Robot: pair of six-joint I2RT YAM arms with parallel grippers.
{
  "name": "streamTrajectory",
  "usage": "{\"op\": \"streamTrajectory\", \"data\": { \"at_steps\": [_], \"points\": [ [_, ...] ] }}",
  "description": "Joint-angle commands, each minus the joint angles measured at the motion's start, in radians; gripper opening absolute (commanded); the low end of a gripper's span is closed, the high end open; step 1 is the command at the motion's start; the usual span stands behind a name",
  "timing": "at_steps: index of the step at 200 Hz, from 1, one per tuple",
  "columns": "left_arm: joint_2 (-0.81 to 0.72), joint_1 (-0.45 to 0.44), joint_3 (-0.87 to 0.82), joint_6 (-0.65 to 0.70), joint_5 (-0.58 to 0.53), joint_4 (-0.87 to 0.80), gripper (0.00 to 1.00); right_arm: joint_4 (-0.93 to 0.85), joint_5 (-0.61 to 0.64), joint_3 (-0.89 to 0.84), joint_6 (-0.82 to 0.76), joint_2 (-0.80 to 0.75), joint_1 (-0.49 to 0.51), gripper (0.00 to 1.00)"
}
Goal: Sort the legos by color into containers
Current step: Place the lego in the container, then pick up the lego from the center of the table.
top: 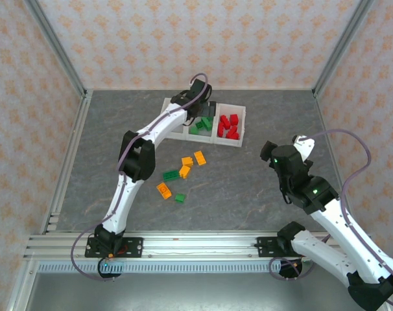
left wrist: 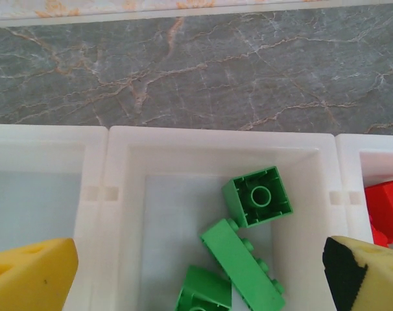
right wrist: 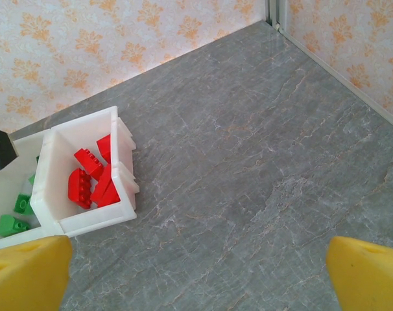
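Landmark: translucent white three-compartment plastic tray [right wrist: 93, 221].

- Your left gripper [left wrist: 198, 269] hangs over tray's middle compartment. Yellow-padded fingers [left wrist: 28, 275] spread wide, nothing between.
- Small green studded bricks [left wrist: 257, 195] lie in that compartment.
- Red bricks [top: 227, 126] lie in tray's right-end compartment.
- Your right gripper [right wrist: 198, 272] sits right of tray over grey marbled table [right wrist: 261, 162]. Fingers apart, holding nothing.
- Four orange bricks [top: 185, 171] and two green bricks [top: 170, 175] lie loose on table on tray's near side.

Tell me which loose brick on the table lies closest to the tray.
The orange brick at the upper right of the group: it lies just short of the tray, whereas the other loose bricks sit farther toward the arm bases.
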Motion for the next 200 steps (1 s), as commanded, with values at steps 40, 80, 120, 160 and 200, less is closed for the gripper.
{"op": "streamTrajectory", "data": {
  "at_steps": [40, 80, 120, 160, 200],
  "points": [
    [-0.357, -0.008, -0.262, 0.000, -0.060, -0.003, 0.99, 0.010, -0.032, 0.022, 0.020, -0.012, -0.004, 1.00],
    [-0.637, -0.009, -0.644, -0.077, -0.067, 0.085, 0.99, 0.046, -0.205, 0.039, -0.019, 0.052, -0.004, 1.00],
    [-0.902, -0.008, -0.958, -0.105, -0.036, 0.147, 0.99, 0.089, -0.454, 0.075, -0.097, 0.256, -0.004, 1.00],
    [-1.125, -0.004, -1.132, -0.101, -0.031, 0.109, 1.00, 0.106, -0.530, 0.152, -0.164, 0.514, 0.060, 1.00],
    [-1.368, 0.013, -1.288, -0.098, -0.051, 0.122, 0.99, 0.147, -0.512, 0.258, -0.215, 0.730, 0.123, 0.95]
  ]
}}
